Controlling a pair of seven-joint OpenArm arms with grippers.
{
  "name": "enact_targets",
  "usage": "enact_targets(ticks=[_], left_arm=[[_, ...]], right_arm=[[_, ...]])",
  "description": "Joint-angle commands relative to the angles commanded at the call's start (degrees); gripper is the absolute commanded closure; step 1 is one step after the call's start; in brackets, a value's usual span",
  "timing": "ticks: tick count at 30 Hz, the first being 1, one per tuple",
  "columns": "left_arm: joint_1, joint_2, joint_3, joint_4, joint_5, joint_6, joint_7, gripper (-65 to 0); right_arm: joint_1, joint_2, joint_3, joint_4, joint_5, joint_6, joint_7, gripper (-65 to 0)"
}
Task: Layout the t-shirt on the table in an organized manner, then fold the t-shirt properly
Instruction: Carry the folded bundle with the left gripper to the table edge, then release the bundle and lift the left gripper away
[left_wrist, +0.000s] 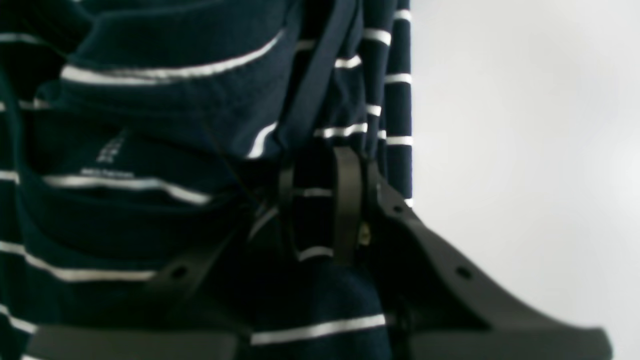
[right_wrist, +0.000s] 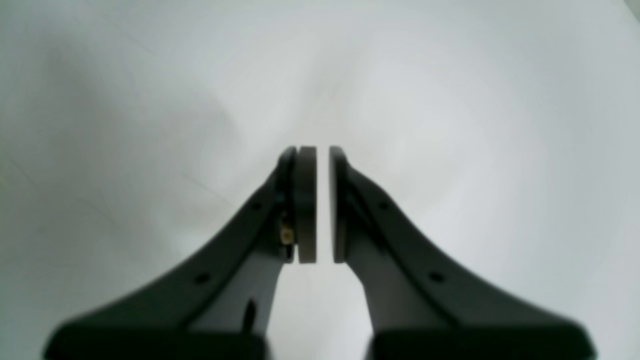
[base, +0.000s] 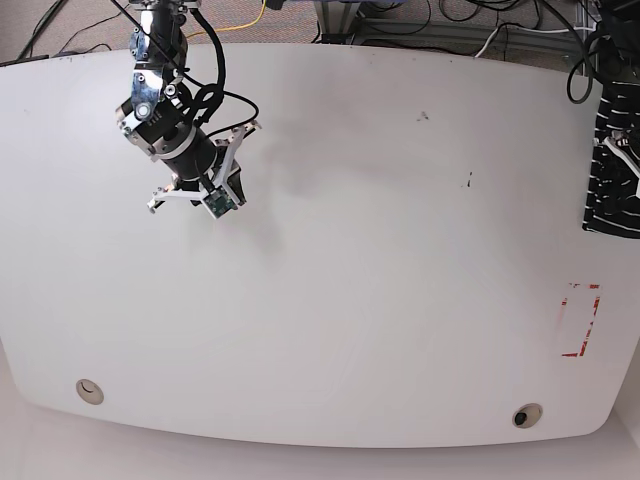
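T-shirt (left_wrist: 165, 150) in left claw (left_wrist: 320, 210) (wrist view)

Bright and even all over, with soft glare on the big shiny white table (base: 380, 250). Faint grey shadow just beside the right arm's black gripper (right_wrist: 322, 205). Both wrist pictures blurry, worst at the bottom edges. Table edges bent.

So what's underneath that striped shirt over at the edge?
The table supports the t-shirt: it lies bunched under the left gripper, whose jaws pinch a fold. Beside it shows bare white table. The base view crops it, so part of it stays hidden.
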Motion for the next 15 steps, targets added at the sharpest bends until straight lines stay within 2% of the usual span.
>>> enact_targets(ticks=[5, 10, 15], left_arm=[[0.0, 0.0, 0.0, 0.8, -0.1, 0.0, 0.0, -8.6], [-0.1, 0.4, 0.0, 7.2, -0.1, 0.0, 0.1, -8.6], [-0.1, 4.0, 0.3, 16.2, 0.3, 0.0, 0.1, -8.3]], right_arm=[[0.0, -0.1, -0.1, 0.0, 0.0, 0.0, 0.0, -3.3], [0.2, -0.1, -0.1, 0.0, 0.1, 0.0, 0.2, -3.3], [1.1, 0.1, -0.1, -0.4, -0.2, 0.0, 1.6, -3.3]])
